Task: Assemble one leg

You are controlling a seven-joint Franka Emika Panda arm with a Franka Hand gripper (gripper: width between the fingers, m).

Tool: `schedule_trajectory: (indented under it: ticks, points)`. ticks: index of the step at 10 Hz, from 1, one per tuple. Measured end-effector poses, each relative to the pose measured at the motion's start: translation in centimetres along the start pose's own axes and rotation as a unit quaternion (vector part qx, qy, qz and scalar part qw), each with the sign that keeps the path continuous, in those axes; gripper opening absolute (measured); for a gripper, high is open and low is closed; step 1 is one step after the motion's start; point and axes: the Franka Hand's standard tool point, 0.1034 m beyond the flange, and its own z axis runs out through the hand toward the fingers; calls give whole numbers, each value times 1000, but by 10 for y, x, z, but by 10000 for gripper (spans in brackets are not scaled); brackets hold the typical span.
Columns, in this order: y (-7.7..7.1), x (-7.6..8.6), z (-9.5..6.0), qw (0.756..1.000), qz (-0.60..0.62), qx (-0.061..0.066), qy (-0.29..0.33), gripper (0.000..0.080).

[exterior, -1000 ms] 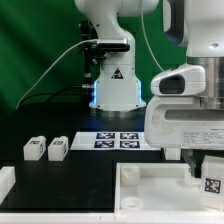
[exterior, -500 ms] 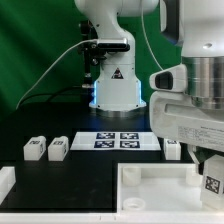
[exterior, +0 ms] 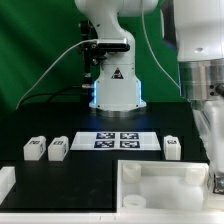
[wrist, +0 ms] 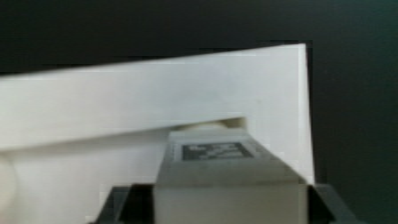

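Note:
In the wrist view my gripper [wrist: 222, 205] is shut on a leg [wrist: 221, 160], a white block with a black-and-white tag on the face toward the camera. The dark fingers [wrist: 128, 206] press on both its sides. Below the leg lies the large white panel [wrist: 125, 105], near one of its corners. In the exterior view my arm [exterior: 204, 100] stands at the right edge, and the gripper and held leg are cut off there. Three more legs rest on the black table: two [exterior: 33, 148] [exterior: 57, 148] at the left and one [exterior: 172, 147] at the right.
The marker board [exterior: 120, 139] lies between the loose legs, in front of the robot base [exterior: 113, 88]. The large white panel [exterior: 160, 188] with its raised rim lies at the front right of the exterior view. Another white part [exterior: 6, 180] sits at the front left edge.
My gripper has turned with the leg, now nearly out of frame. That uncovers the loose leg right of the marker board.

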Motion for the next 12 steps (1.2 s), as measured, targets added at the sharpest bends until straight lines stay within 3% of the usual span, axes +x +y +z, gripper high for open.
schedule_trajectory:
  ticks: [2,3,4,5,6,7,8,11,12]
  points:
    - [1,-1,1,998,63,1,-7,297]
    - [1,-1,1,999,40,0,-8,385]
    - [2,-1,2,1000,24,-1,-7,385]
    - [5,-1,2,999,-45,-9,-7,562]
    - [6,0,4,988,-155,-11,-4,562]
    - [8,-1,4,968,-251,-18,0,631]
    - [11,-3,4,949,-313,-36,0,644]
    - [9,-1,3,892,-451,-35,-1,648]
    - [7,2,2,851,-523,-37,1,648]
